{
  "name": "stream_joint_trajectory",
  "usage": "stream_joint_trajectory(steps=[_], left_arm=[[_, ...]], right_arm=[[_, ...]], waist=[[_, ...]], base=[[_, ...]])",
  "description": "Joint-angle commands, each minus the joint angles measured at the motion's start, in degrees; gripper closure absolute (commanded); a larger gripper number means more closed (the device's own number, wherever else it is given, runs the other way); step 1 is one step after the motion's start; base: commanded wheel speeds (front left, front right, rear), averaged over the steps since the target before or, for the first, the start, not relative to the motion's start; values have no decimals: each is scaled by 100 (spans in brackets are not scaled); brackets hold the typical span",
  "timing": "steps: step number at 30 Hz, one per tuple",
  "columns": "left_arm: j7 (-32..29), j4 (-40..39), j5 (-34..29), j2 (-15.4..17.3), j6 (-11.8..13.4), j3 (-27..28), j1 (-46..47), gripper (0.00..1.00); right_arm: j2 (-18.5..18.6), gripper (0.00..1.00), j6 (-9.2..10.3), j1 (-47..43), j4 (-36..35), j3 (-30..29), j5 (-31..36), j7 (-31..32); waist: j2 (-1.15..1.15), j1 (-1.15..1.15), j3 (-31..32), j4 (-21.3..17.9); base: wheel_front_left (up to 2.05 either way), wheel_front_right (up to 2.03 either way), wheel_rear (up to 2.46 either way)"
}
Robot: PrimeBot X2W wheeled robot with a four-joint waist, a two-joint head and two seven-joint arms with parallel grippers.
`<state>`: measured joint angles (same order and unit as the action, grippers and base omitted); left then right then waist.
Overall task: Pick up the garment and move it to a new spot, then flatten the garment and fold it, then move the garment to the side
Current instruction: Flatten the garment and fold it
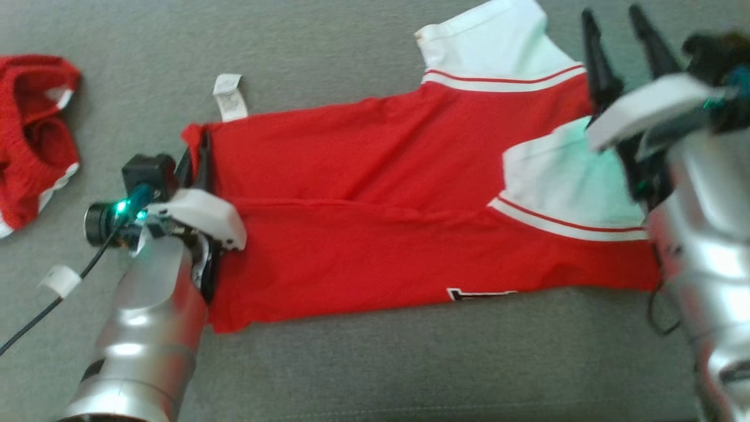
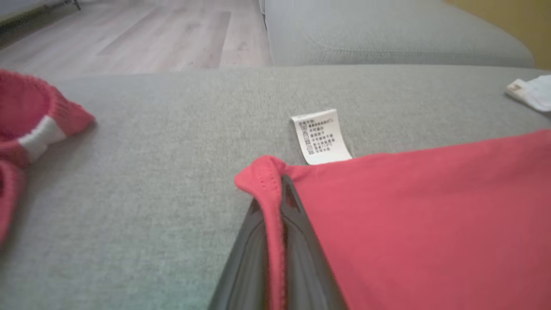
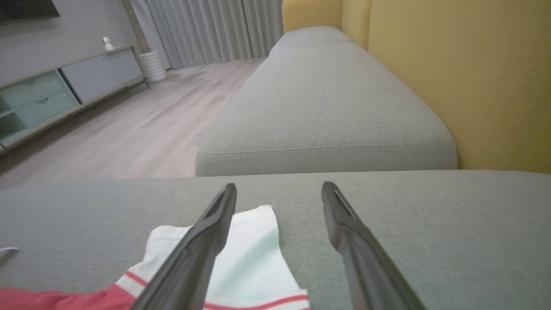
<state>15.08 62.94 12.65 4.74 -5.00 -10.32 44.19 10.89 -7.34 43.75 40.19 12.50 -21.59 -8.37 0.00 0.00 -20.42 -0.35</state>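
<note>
One red garment (image 1: 381,234) looked soft and floppy. The left pincer (image 1: 199,158) pinched its corner at mid-left, a good hold. The right pincer (image 3: 279,186) stood spread.

A grey sofa seat (image 1: 363,363) carries two things: the red-and-white garment (image 1: 381,234) laid out, and a red knit piece (image 1: 35,135) well apart on the left.

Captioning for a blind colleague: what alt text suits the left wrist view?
The left gripper is shut on the corner of a red shirt lying on a grey sofa. A white care label sticks out beside that corner, and another red garment lies at the far left.
</note>
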Motion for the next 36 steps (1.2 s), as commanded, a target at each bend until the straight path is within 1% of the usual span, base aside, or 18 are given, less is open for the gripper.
stream_joint_trajectory(steps=[1, 4, 7, 13, 15, 19, 23, 24, 25, 26, 28, 30, 33, 36], left_arm=[[-9, -304, -75, 145, 97, 125, -20, 100], [-9, -836, -161, 75, 159, 109, -134, 100], [-9, -1218, -211, -12, 113, 59, -213, 100], [-9, -1541, -204, -149, -13, -141, -156, 100], [-8, -1606, -142, -176, -41, -276, -62, 100], [-8, -1705, 175, -183, -66, -631, -4, 100], [-8, -1756, 413, -185, 18, -894, 25, 100], [-8, -1760, 450, -185, 43, -927, 33, 100], [-8, -1762, 476, -185, 67, -949, 39, 100], [-8, -1758, 487, -185, 87, -964, 42, 100], [-8, -1755, 488, -185, 121, -963, 51, 100], [-8, -1814, 476, -185, 162, -903, 78, 100], [-8, -2019, 378, -185, 205, -753, 124, 100], [-8, -2328, 216, -157, 197, -543, 152, 100]], right_arm=[[84, 0, -14, 305, -41, 94, 70, 113], [279, 0, -14, 726, 336, 168, 162, 478], [449, 0, -14, 1108, 746, 254, 185, 913], [653, 0, -14, 1733, 1369, 533, 146, 1666], [773, 0, -14, 2016, 1694, 590, 288, 1901], [772, 0, -14, 2239, 2135, 532, 430, 2064], [577, 0, -14, 2294, 2483, 534, 370, 2347], [531, 21, -14, 2296, 2521, 560, 335, 2409], [509, 75, -14, 2304, 2540, 575, 305, 2428], [523, 100, -14, 2315, 2561, 611, 315, 2433], [592, 100, -14, 2358, 2559, 641, 347, 2301], [686, 100, -14, 2438, 2546, 608, 428, 2007], [768, 100, -14, 2589, 2524, 435, 608, 1303], [737, 100, -14, 2697, 2555, 225, 800, 604]], waist=[[0, 0, -74, 153], [0, 0, -154, 391], [0, 0, -265, 646], [0, 0, -536, 1079], [0, 0, -672, 1232], [0, 0, -761, 1353], [0, 0, -797, 1394], [0, 0, -805, 1389], [0, 0, -808, 1380], [0, 0, -806, 1371], [0, 0, -797, 1352], [0, 0, -787, 1327], [0, 0, -769, 1263], [0, 0, -722, 1152]], base=[[0, 0, 0], [0, 0, 0], [0, 0, 0], [0, 0, 0], [0, 0, 0], [0, 0, 0], [0, 0, 0], [0, 0, 0], [0, 0, 0], [0, 0, 0], [0, 0, 0], [0, 0, 0], [0, 0, 0], [0, 0, 0]])
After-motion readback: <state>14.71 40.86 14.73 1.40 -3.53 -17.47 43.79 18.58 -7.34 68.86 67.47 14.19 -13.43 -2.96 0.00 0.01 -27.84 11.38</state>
